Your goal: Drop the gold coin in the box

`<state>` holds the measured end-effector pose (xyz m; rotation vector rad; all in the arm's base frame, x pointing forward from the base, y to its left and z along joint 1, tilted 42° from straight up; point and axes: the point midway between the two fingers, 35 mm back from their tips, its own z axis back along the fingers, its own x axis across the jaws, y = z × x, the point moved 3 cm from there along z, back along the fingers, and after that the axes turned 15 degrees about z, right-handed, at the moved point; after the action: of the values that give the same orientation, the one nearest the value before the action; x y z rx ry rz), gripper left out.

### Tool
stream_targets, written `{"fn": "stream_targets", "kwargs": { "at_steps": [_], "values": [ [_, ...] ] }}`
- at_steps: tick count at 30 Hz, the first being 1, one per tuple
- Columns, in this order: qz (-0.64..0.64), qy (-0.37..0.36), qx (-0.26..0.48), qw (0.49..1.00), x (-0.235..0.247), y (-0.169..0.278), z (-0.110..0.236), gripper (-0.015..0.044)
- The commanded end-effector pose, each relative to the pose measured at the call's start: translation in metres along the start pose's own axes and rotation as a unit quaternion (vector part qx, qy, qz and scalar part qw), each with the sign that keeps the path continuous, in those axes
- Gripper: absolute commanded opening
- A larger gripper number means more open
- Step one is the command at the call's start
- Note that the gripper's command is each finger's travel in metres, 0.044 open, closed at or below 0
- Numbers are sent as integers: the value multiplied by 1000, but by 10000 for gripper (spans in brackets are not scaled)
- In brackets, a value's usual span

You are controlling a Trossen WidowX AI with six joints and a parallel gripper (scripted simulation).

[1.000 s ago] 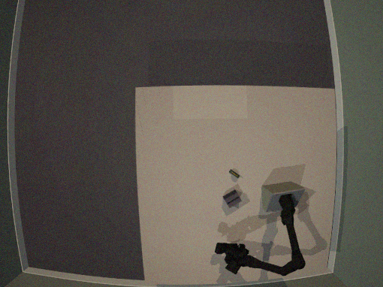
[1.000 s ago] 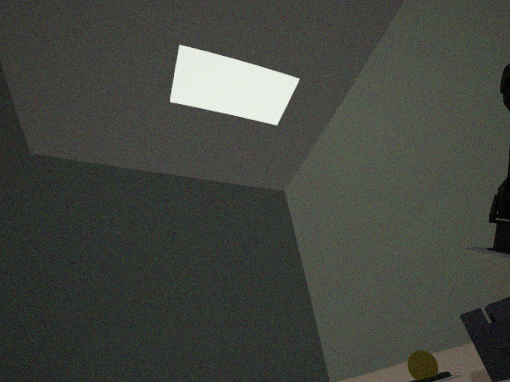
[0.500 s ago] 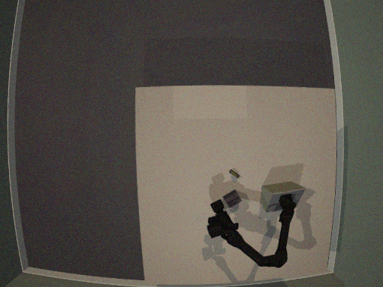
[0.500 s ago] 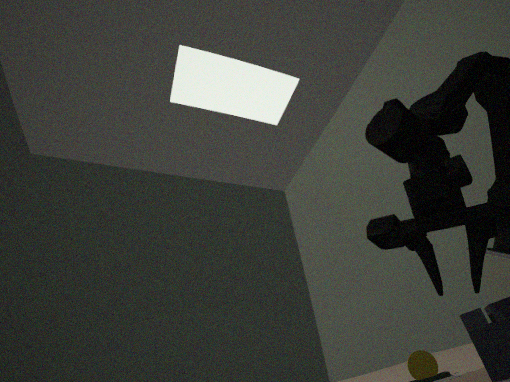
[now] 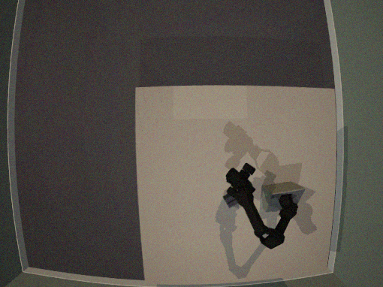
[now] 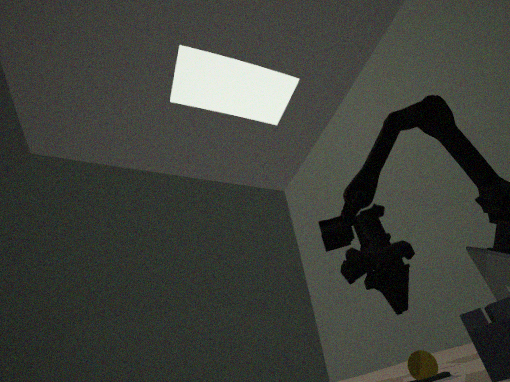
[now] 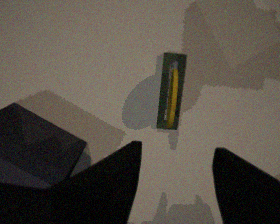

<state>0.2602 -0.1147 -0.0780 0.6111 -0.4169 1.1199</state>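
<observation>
The gold coin [image 7: 173, 95] [image 6: 422, 365] stands on its edge in the dark-green holder [image 7: 163, 107] [image 6: 436, 375] on the pale table. In the wrist view it lies ahead of and between my fingertips, well below them. My gripper [image 7: 177, 153] [image 6: 397, 306] [image 5: 237, 178] is open and empty, and it hangs high above the coin with its fingers pointing down. The dark grey slotted box [image 7: 35, 145] [image 6: 487, 334] [image 5: 229, 200] stands close beside the holder. In the overhead view my arm hides the coin and most of the box.
The arm's base stands on a grey block [image 5: 287, 188] [image 6: 492, 264] to the right of the box. The pale table top [image 5: 180, 168] ends at a dark floor area on the left and at the back, with a raised rim [image 5: 339, 131] on the right.
</observation>
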Motion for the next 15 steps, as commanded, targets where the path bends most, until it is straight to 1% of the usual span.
{"fn": "stream_targets", "kwargs": {
  "at_steps": [1,2,5,10,13,15],
  "values": [
    [-15,-11,4,1000,1,2,-1,161],
    [-15,-11,4,1000,1,2,-4,161],
    [-15,-11,4,1000,0,2,-33,161],
    [-15,-11,4,1000,0,2,-37,161],
    [-15,-11,4,1000,-2,1,-50,161],
    [-15,-11,4,1000,-2,1,-51,161]
  ]
}}
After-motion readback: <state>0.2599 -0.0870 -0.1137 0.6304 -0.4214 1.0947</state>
